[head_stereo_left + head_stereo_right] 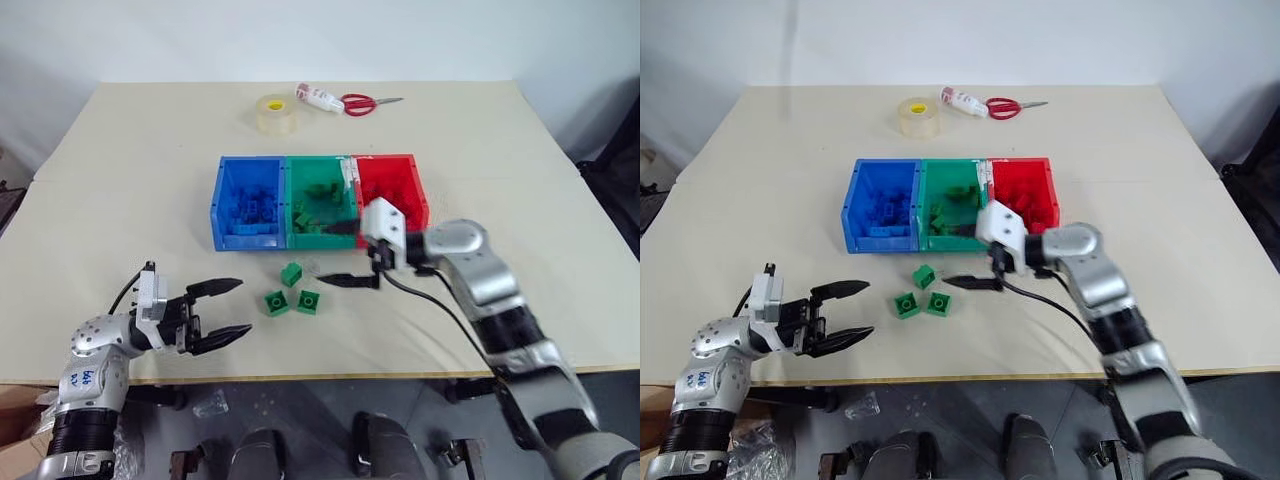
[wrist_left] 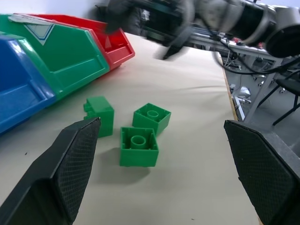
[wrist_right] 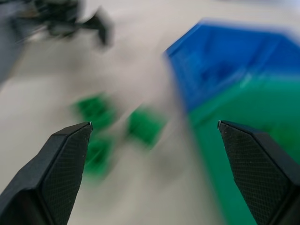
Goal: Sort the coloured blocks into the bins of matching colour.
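Three green blocks point(image 1: 291, 273), point(image 1: 276, 302), point(image 1: 308, 301) lie loose on the table just in front of the bins. The blue bin point(image 1: 250, 240), green bin point(image 1: 318, 160) and red bin point(image 1: 420, 195) stand joined in a row at mid-table; blue pieces lie in the blue one and green pieces in the green one. My right gripper point(image 1: 333, 253) hangs open and empty at the front of the green bin, pointing left above the loose blocks. My left gripper point(image 1: 245, 305) is open and empty near the front edge, pointing at the blocks point(image 2: 138, 146) from their left.
A tape roll point(image 1: 276, 114), a small white bottle point(image 1: 318, 97) and red-handled scissors point(image 1: 365, 102) lie at the table's far side. The table's front edge point(image 1: 330, 375) runs close under both arms.
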